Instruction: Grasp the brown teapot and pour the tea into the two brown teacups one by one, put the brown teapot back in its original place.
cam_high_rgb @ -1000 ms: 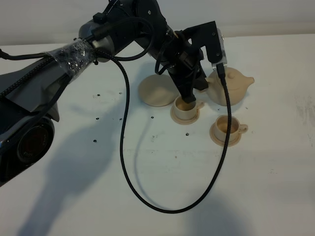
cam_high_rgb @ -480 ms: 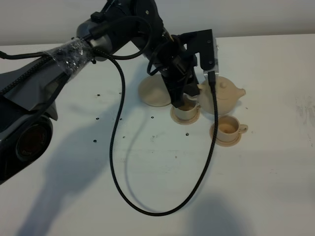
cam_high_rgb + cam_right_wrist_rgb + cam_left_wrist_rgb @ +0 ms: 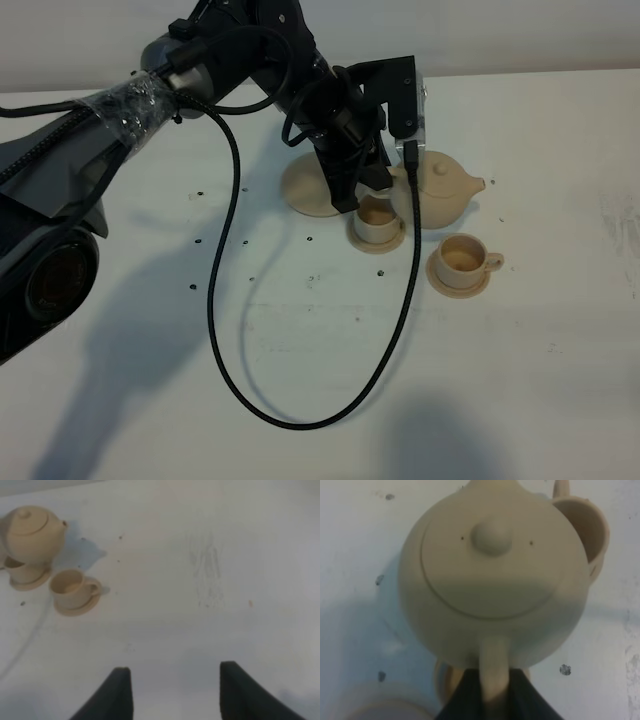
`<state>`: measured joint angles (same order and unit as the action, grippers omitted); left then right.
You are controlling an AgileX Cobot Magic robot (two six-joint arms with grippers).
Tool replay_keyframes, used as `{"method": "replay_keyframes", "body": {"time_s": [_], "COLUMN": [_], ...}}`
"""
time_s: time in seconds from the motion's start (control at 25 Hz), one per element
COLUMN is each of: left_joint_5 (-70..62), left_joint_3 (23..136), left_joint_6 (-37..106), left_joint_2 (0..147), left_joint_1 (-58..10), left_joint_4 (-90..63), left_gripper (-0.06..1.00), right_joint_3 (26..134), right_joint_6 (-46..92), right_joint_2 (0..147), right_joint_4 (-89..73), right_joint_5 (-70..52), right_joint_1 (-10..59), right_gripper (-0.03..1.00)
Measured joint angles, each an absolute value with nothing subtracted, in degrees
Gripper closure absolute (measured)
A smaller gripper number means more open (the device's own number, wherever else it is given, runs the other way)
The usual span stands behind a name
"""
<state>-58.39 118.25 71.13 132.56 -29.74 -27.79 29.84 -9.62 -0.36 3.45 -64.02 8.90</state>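
Note:
My left gripper (image 3: 378, 182) is shut on the loop handle of the brown teapot (image 3: 436, 190), which it holds upright just above the table. In the left wrist view the handle sits between the dark fingers (image 3: 520, 692), below the teapot's (image 3: 492, 575) knobbed lid. One brown teacup (image 3: 377, 218) stands on its saucer right beside and partly under the pot. The other teacup (image 3: 463, 258) stands on its saucer nearer the front right. The wide round saucer (image 3: 310, 190) lies bare behind the arm. My right gripper (image 3: 175, 667) is open and empty, far from the teapot (image 3: 31, 532) and cups (image 3: 72, 587).
A black cable (image 3: 300, 420) hangs from the left arm and loops over the white table (image 3: 540, 400) in front of the cups. Small dark specks dot the tabletop.
The left arm has carried the teapot a little leftward, behind the cups, closer to the left cup. The right arm has not moved.

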Motion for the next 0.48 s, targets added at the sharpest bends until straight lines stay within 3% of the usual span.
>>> {"method": "replay_keyframes", "body": {"time_s": [0.48], "left_joint_5": [-60.2], "left_joint_3": [118.2], "left_joint_6": [74.1], "left_joint_2": [130.4], "left_joint_1": [-29.6], "left_joint_4": [-27.4], "left_gripper": [0.86], "right_joint_3": [29.8], "right_joint_6": [-9.6], "right_joint_2": [-0.4], "right_joint_4": [3.4], "right_joint_5": [-64.0], "right_joint_1": [8.9], "right_gripper": [0.56]}}
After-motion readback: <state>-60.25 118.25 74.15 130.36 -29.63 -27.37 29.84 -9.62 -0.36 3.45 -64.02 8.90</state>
